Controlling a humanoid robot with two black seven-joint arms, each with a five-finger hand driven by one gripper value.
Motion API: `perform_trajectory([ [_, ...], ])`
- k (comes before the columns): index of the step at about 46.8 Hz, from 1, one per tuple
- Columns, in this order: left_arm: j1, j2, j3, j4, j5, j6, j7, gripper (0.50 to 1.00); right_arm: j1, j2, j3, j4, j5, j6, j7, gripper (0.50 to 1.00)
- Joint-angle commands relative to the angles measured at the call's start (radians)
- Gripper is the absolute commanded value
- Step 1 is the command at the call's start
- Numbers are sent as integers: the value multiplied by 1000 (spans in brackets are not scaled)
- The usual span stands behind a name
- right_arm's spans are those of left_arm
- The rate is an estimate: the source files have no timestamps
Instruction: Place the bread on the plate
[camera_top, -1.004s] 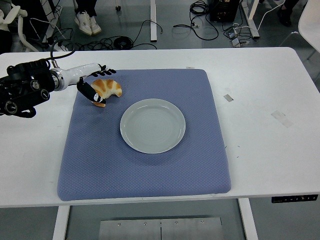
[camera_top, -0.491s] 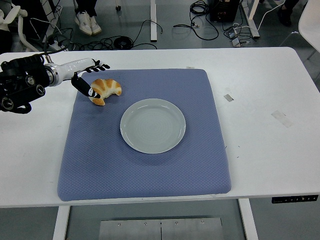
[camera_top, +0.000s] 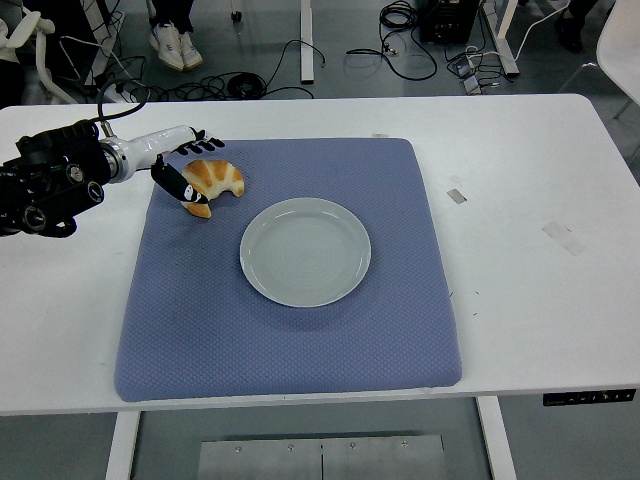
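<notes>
While the left arm reaches in over the table's far-left part, the scene reads so:
Left hand: fingers curled around the bread, thumb below, other fingers behind it.
Bread: a croissant at the mat's far-left corner, up-left of the plate.
Mat: blue, quilted, under the plate.
Plate: pale, round, mid-mat.
Table: white, with tape scraps right of the mat.
Room: cables on the floor beyond the table.

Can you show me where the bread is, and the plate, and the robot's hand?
bread (camera_top: 215, 180): head view, on the middle of its golden crust.
plate (camera_top: 305, 251): head view, on its bare pale centre.
left hand (camera_top: 185, 165): head view, on the black hand beside the bread.
</notes>
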Motion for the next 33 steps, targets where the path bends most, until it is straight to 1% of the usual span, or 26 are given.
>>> perform_trajectory([
  [1, 4, -3, -1, -1, 0, 8, -3, 799, 0, 0, 0, 0, 1, -1, 0, 1000],
  [3, 4, -3, -1, -1, 0, 11, -3, 783, 0, 0, 0, 0, 1, -1, 0, 1000],
  [11, 1, -5, 3, 1, 5, 65, -3, 665, 0, 0, 0, 0, 1, -1, 0, 1000],
  [14, -2, -5, 3, 0, 5, 71, -3, 631, 0, 0, 0, 0, 1, -1, 0, 1000],
  [15, -4, -5, 3, -1, 6, 69, -3, 604, 0, 0, 0, 0, 1, -1, 0, 1000],
  [17, -4, -5, 3, -1, 6, 69, -3, 527, 0, 0, 0, 0, 1, -1, 0, 1000],
  [18, -5, -5, 3, -1, 6, 69, -3, 500, 0, 0, 0, 0, 1, -1, 0, 1000],
  [28, -2, -5, 5, -5, 3, 62, -5, 500, 0, 0, 0, 0, 0, -1, 0, 1000],
  [33, -19, -5, 2, -16, 3, 56, -6, 500, 0, 0, 0, 0, 1, -1, 0, 1000],
])
